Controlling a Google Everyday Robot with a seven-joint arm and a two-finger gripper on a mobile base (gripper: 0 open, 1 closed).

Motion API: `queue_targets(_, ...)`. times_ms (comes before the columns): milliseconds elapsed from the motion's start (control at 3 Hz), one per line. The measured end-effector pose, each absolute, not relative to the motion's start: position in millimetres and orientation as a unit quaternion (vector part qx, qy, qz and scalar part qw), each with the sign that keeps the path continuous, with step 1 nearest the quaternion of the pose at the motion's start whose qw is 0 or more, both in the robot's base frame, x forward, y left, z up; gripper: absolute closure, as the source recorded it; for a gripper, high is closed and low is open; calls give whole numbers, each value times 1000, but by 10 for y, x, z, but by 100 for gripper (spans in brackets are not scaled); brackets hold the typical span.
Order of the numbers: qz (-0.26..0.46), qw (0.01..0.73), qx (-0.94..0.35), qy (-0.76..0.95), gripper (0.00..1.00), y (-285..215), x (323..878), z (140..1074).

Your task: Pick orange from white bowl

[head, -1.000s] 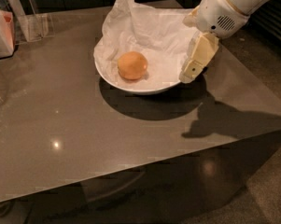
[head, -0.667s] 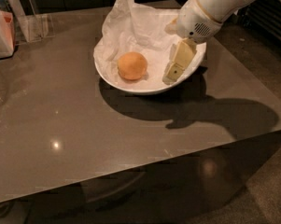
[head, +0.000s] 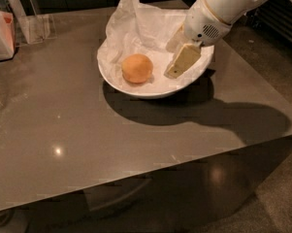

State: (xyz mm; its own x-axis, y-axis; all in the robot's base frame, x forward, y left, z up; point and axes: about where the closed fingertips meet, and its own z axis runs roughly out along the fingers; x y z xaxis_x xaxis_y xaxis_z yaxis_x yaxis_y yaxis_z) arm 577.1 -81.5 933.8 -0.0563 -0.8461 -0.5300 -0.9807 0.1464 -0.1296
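Orange point(head: 137, 68) lies ungrasped in white bowl point(head: 150, 93), upper centre; tool point(head: 171, 60), spread wide and empty, hovers just right.

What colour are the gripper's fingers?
Cream-yellow, in the camera view; the gripper hangs over the white bowl, right of the orange.

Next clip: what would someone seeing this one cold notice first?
The orange stands out, lying alone on crinkled white paper in the white bowl at the far middle of the dark table. Just to its right, the gripper hangs inside the bowl, its arm coming in from the upper right, with its fingers open and not touching the fruit.
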Motion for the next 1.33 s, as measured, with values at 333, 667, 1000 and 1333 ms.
queue_targets(333,136,270,-641,706,26,-728,5910,9369)
queue_targets(667,147,273,-649,695,19,-554,6105,9335)
queue_targets(1000,169,266,-652,689,19,-379,6227,9194)
queue_targets(1333,193,253,-656,685,20,-205,6317,8996)
